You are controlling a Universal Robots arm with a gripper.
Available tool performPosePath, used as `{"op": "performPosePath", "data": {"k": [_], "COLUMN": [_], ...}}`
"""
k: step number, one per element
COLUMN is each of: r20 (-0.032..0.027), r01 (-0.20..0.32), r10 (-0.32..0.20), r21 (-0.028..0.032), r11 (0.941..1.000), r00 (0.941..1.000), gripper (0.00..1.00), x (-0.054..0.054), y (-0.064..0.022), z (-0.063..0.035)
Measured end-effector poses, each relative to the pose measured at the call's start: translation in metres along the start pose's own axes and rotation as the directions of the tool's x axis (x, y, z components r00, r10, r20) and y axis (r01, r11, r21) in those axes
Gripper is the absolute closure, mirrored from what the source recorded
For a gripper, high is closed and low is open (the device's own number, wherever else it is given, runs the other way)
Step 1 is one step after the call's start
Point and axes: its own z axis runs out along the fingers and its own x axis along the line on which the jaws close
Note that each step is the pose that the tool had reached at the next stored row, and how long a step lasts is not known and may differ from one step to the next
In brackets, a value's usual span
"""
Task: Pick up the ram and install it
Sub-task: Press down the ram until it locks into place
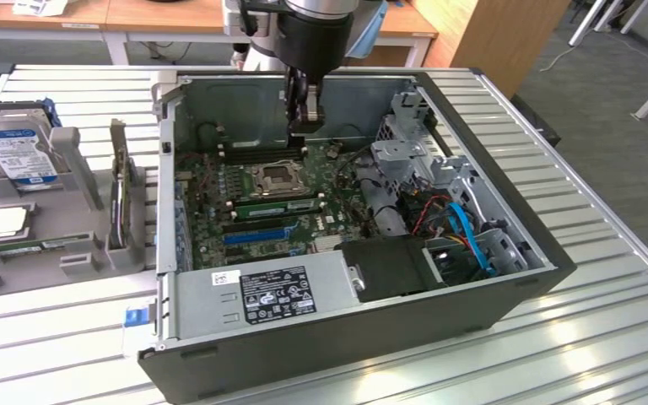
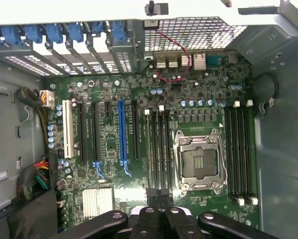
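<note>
The ram (image 1: 277,206) is a slim, long green stick standing on its edge in a memory slot of the motherboard (image 1: 206,194), inside the open computer case (image 1: 358,354). It runs left to right in the exterior view, just on the near side of the processor socket (image 1: 277,177) and on the far side of the blue slots (image 1: 259,236). It looks level along its length. Well to the left, a second green stick (image 1: 37,245) with a white label stands on its edge in the grey tray (image 1: 77,152) on the tabletop.
</note>
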Motion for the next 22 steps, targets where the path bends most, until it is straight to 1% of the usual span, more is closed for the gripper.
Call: {"op": "performPosePath", "data": {"k": [6,12,17,22], "r20": [0.0015,0.0031,0.0045,0.0060], "r01": [-0.050,-0.103,-0.149,-0.196], "r10": [0.050,0.103,0.149,0.196], "r21": [0.0008,0.0015,0.0021,0.0026], "r11": [0.9987,0.9947,0.9889,0.9807], "r00": [0.9987,0.9947,0.9889,0.9807], "gripper": [0.90,0.90,0.90,0.90], "x": [0.0000,0.0000,0.0000,0.0000], "y": [0.0000,0.0000,0.0000,0.0000], "z": [0.0001,0.0002,0.0002,0.0003]}}
